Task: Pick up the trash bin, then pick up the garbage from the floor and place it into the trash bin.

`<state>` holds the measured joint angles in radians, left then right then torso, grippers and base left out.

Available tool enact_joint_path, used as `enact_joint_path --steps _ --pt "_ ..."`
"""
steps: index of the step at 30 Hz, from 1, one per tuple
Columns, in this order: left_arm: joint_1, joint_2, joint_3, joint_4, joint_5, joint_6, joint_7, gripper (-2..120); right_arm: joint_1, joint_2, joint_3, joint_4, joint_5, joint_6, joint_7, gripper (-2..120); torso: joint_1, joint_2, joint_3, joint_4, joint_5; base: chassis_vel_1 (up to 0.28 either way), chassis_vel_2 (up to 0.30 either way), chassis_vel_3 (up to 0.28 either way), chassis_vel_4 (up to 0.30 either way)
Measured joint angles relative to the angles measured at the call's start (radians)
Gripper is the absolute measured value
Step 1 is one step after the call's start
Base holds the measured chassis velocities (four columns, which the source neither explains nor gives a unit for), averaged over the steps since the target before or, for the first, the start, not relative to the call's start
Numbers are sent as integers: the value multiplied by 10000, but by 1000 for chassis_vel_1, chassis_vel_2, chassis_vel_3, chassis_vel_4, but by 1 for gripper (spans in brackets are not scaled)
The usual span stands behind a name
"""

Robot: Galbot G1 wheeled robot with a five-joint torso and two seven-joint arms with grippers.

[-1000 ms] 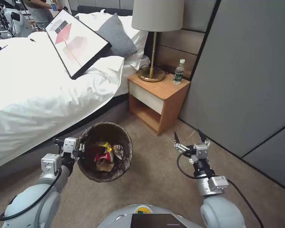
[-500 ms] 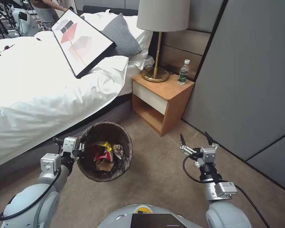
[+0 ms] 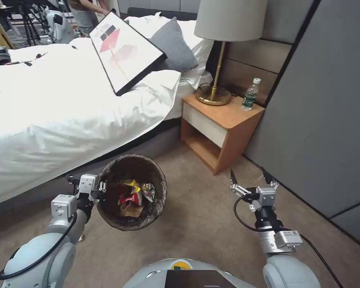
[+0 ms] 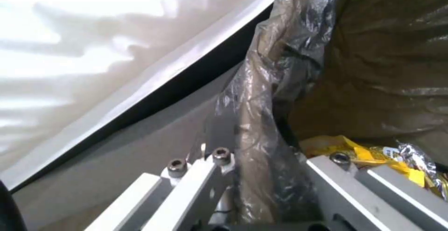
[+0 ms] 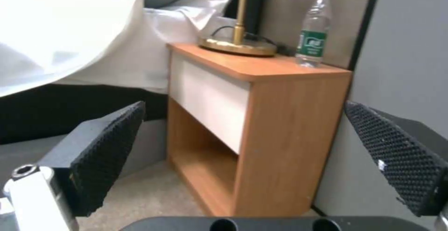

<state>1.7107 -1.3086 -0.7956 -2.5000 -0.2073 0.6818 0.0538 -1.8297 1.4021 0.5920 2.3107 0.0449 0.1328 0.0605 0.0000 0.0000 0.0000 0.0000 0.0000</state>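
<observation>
Your left gripper [image 3: 101, 187] clamps the bin [image 3: 133, 192] rim, garbage [image 3: 133, 195] inside; right gripper [image 3: 250, 179] wide open, empty; floor looks clear.

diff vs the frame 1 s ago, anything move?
The whole head view slid rightward, bed and nightstand together, so the camera turned; the things did not move. Right gripper sits slightly further right, open. Left gripper stays clamped on the bin rim, garbage inside unchanged.
</observation>
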Motion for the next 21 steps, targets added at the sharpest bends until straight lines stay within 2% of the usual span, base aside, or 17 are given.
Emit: enact_joint_path --steps 21 --pt "52 -90 4 0 61 12 -16 3 -64 39 215 -56 80 83 -127 100 0 0 0 1 0 60 63 59 59"
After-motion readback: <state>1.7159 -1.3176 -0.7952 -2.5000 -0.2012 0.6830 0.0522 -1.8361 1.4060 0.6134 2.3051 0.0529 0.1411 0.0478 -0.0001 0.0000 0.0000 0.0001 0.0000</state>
